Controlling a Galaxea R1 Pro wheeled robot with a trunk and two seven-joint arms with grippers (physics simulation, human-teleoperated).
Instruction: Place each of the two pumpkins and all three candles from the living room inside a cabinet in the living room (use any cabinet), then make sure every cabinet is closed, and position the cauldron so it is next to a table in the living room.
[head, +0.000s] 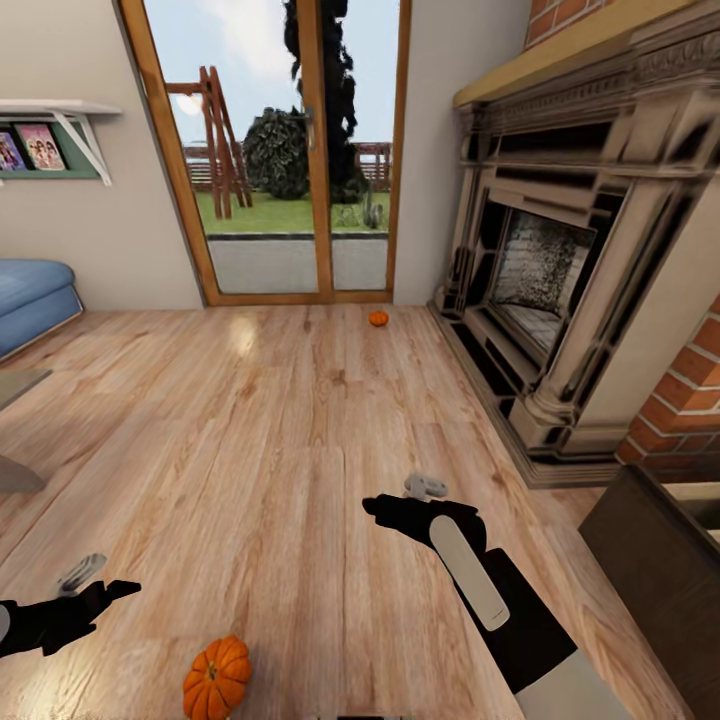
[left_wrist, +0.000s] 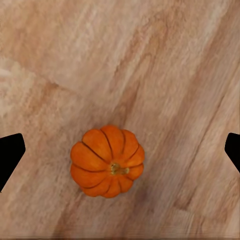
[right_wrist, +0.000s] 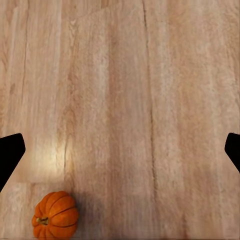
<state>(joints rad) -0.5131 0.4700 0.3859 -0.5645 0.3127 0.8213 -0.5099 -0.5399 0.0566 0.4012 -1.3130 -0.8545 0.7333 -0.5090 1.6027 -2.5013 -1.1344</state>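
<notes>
lower the spread, empty left hand (head: 85, 580) straight onto the near pumpkin (head: 216, 678), centring it between both fingers before pinching.

Supporting surface: a light wood plank floor (head: 300, 430), grain running away from the robot toward the glass door. A bright glare patch sits on the boards near the door.

Items resting directly on the floor:
- Near pumpkin (head: 216, 678), orange, ribbed, upright (stem up, as the left wrist view confirms (left_wrist: 107, 161)); it also appears at the edge of the right wrist view (right_wrist: 55, 216). Bare boards surround it on all sides.
- Far pumpkin (head: 378, 318), small at this range, standing between the door threshold and the fireplace hearth (head: 500, 400), well apart from the near one.
</notes>
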